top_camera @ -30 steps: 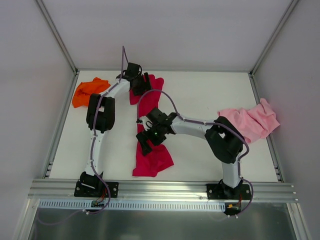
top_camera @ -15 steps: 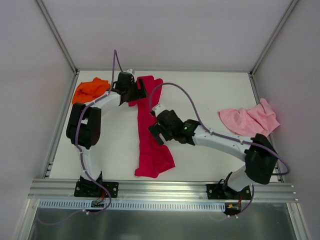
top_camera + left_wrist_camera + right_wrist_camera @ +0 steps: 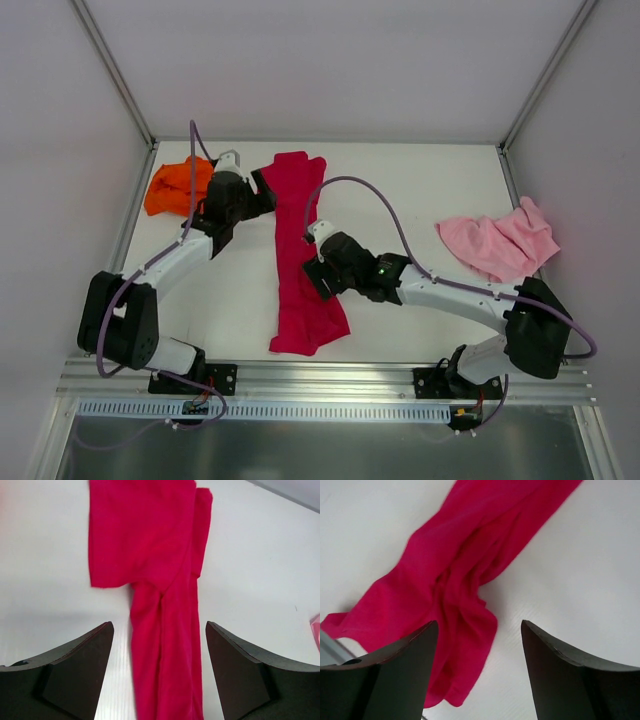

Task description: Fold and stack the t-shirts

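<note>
Two sets, left fingers point(image 3: 75, 670) and right fingers point(image 3: 390, 670), hung apart and empty, the crimson t-shirt point(image 3: 292, 235) bunched lengthwise just ahead of them; flattening seemed in hand, next needing grips on its edges.

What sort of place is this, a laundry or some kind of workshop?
Most likely a robotics test bench: a white table boxed in by plain panels, a left arm and right arm bolted to an aluminium rail, and only three t-shirts.

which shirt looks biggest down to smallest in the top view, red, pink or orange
1. crimson red t-shirt, stretched long
2. pale pink t-shirt, crumpled
3. bright orange t-shirt, bunched and partly hidden by the left arm, so its place is unsure
</note>
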You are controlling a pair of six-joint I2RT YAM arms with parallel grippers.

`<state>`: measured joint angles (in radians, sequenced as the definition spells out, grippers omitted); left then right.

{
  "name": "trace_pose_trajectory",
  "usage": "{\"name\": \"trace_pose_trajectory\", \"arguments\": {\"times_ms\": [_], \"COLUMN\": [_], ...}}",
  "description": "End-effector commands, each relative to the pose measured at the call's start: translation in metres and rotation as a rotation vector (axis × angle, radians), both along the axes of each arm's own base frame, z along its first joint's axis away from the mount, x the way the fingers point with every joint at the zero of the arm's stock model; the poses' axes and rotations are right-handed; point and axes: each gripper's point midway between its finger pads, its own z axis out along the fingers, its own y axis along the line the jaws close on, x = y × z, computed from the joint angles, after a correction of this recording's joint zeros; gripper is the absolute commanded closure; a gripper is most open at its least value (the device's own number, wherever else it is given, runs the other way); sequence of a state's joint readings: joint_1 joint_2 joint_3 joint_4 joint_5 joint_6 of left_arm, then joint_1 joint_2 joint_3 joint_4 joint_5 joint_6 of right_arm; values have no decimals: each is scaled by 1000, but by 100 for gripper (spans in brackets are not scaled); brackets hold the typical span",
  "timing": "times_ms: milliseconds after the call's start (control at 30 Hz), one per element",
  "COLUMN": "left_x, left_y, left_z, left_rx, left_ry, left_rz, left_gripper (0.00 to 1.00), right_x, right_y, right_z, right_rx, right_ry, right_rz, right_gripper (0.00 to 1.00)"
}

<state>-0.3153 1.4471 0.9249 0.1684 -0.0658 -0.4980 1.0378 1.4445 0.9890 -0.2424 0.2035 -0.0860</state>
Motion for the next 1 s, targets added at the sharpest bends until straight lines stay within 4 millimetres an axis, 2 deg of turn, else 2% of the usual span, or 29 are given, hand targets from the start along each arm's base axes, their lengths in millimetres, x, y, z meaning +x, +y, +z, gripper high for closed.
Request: {"name": "trace_pose_trajectory", "arguments": {"times_ms": [0,67,100,133,200,233,267,300,333,367,400,433,467,533,600,667,733,800,967], "left_x": [-9,-19,-22,-27,-35,-39,-41,-44,-46,-48,-49,-49,-49,-49,-55,-57,-55,-54,-53], "left_y": [13,15,17,20,21,24,28,34,44,48,51,51,50,48,51,55,55,53,54], "left_z": [17,8,14,9,19,16,18,26,25,25,31,32,33,33,24,29,28,26,22], "left_rx": [-20,-17,-24,-22,-40,-33,-28,-27,-7,1,2,7,5,-14,-24,-41,-27,-19,-23], "left_ry": [-86,-76,-98,-91,-122,-114,-119,-144,-148,-150,-163,-160,-161,-169,-173,-204,-196,-177,-172], "left_rz": [71,71,74,79,77,87,103,127,178,195,206,203,198,193,205,229,225,219,226], "left_gripper": [24,24,24,24,24,24,24,24,23,22,21,21,21,21,21,19,19,20,19], "right_x": [-19,-28,-31,-35,-44,-48,-53,-56,-56,-60,-63,-67,-75,-87,-92,-98,-99,-99,-98], "right_y": [28,35,38,42,53,58,61,65,69,74,78,87,94,111,119,128,128,129,135], "right_z": [21,16,13,13,6,6,-8,-14,-19,-32,-38,-37,-50,-56,-61,-61,-67,-64,-43], "right_rx": [113,125,126,140,142,145,109,98,92,70,66,79,63,53,22,2,-20,-33,-42], "right_ry": [-3,22,32,52,80,91,113,120,128,153,167,174,211,234,229,223,230,215,169], "right_rz": [70,113,125,148,185,195,206,212,214,218,230,244,275,329,350,379,386,398,421], "right_gripper": [28,28,28,28,29,29,29,29,29,29,30,30,32,33,34,34,34,34,34]}}
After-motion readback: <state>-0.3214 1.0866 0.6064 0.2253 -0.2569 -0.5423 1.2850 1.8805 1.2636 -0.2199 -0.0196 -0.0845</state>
